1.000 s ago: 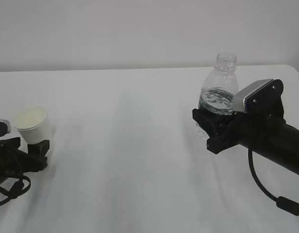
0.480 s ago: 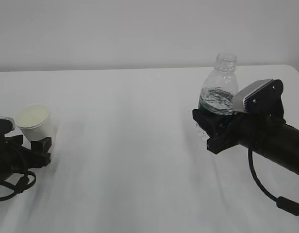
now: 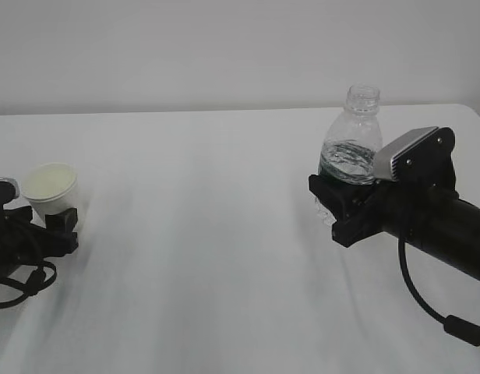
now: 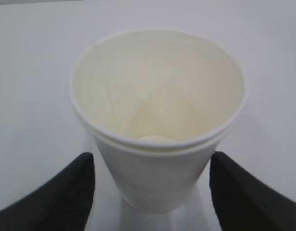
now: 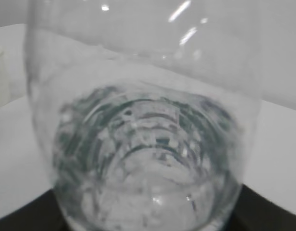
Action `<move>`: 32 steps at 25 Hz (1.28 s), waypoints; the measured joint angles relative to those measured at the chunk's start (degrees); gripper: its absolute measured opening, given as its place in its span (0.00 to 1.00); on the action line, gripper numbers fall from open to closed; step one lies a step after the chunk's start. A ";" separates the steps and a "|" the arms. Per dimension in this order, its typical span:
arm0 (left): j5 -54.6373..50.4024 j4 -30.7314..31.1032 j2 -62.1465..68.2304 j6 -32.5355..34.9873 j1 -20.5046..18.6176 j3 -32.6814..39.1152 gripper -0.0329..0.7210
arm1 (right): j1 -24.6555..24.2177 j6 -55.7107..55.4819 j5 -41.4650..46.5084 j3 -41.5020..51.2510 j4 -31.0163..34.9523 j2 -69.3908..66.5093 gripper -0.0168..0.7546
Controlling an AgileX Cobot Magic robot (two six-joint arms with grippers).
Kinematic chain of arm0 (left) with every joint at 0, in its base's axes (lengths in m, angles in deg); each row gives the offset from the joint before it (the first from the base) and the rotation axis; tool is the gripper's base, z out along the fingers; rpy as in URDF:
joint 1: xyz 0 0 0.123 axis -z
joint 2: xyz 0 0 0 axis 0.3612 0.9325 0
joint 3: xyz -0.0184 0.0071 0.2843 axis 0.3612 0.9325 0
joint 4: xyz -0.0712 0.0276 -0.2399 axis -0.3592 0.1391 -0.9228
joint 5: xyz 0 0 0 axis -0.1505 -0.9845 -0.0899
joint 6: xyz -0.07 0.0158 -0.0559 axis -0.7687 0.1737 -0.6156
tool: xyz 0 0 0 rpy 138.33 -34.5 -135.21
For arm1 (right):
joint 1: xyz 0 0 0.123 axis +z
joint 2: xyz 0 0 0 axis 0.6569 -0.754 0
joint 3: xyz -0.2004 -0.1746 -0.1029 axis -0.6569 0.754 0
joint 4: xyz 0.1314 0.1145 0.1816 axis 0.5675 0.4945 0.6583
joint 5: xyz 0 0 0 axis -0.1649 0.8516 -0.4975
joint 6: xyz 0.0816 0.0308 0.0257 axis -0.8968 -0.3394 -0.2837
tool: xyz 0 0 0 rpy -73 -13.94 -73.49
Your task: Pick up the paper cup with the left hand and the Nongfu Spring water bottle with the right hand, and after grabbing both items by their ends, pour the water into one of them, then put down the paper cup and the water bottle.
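One small white tapered paper cup with a rolled rim and a cream-pale inside stands upright at about nine o'clock on the one white table, near its left edge. The left wrist view looks down into the paper cup; nothing but its pale bottom shows inside.

One black left gripper reaches in low from the left edge. Its two black fingers are spread, one on each side of the cup's lower wall. In the left wrist view a sliver of white shows between each finger and the cup wall, so they flank it without clearly pinching it.

One small clear ribbed plastic Nongfu Spring water bottle, uncapped at its narrow threaded neck, sits at about three o'clock. It is upright and leans slightly. The one black right gripper is clamped around its lower body. The right wrist view is filled by the bottle.

Clear water lies in the lower part of the bottle, reaching to just below its shoulder.

Cup and bottle are well apart.
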 joint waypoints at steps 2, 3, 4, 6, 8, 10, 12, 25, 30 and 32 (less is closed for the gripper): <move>0.00 0.10 0.40 0.00 0.00 -0.03 0.75 | 0.00 0.00 0.00 0.00 0.00 0.00 0.56; 0.00 0.10 0.79 0.00 0.00 -0.03 0.75 | 0.00 0.00 0.00 0.00 0.00 0.00 0.56; 0.00 0.10 0.96 0.00 0.00 -0.03 0.75 | 0.00 0.00 0.00 0.00 0.00 0.00 0.56; 0.00 0.10 1.54 0.00 -0.10 -0.28 0.75 | 0.00 0.00 0.00 0.00 0.00 0.00 0.56; 0.00 0.10 2.06 0.00 -0.10 -0.97 0.75 | 0.00 0.00 0.00 0.00 0.00 0.00 0.56; 0.00 0.10 2.31 0.00 -0.10 -1.71 0.75 | 0.00 0.00 0.00 0.00 0.00 0.00 0.56; 0.00 0.10 2.74 0.00 -0.10 -2.68 0.75 | 0.00 0.00 0.00 0.00 0.00 0.00 0.56; 0.11 -0.40 5.98 0.00 -0.10 -6.20 0.75 | 0.00 0.00 0.00 0.00 0.00 0.00 0.56; 0.11 -0.86 5.98 0.00 -0.10 -7.61 0.75 | 0.00 0.00 0.00 0.00 0.00 0.00 0.56; 0.11 -0.95 5.98 0.00 -0.10 -7.89 0.75 | 0.00 0.00 0.00 0.00 0.00 0.00 0.56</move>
